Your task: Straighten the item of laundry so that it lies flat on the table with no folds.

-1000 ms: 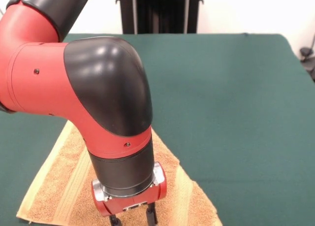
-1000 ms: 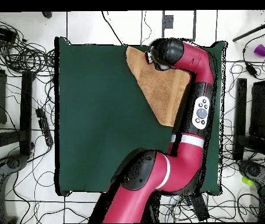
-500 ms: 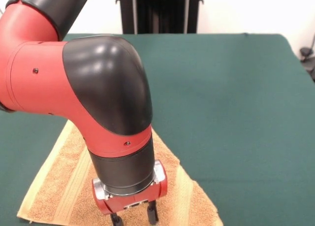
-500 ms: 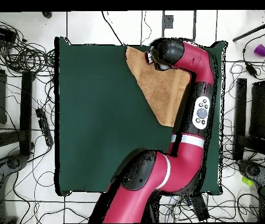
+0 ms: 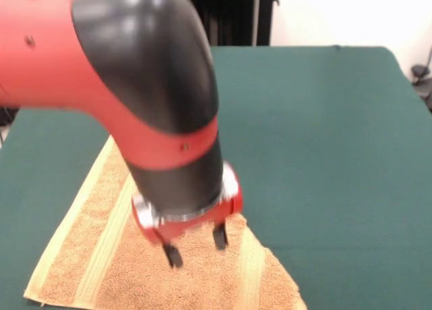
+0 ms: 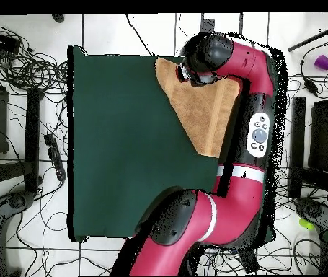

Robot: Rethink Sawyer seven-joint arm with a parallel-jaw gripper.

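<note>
Table | towel folded, unchanged | tool lifted since, open, empty

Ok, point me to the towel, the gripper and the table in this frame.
towel (image 5: 101, 256), front view, on the terry surface left of the gripper.
gripper (image 5: 197, 246), front view, midway between its two black fingertips.
table (image 5: 324, 134), front view, on bare green top.

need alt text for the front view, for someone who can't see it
A red and black robot arm reaches down from the upper left, its gripper with open jaws just above an orange-yellow towel. The towel lies folded into a rough triangle near the lower left of a dark green table, its pale woven bands showing.
</note>
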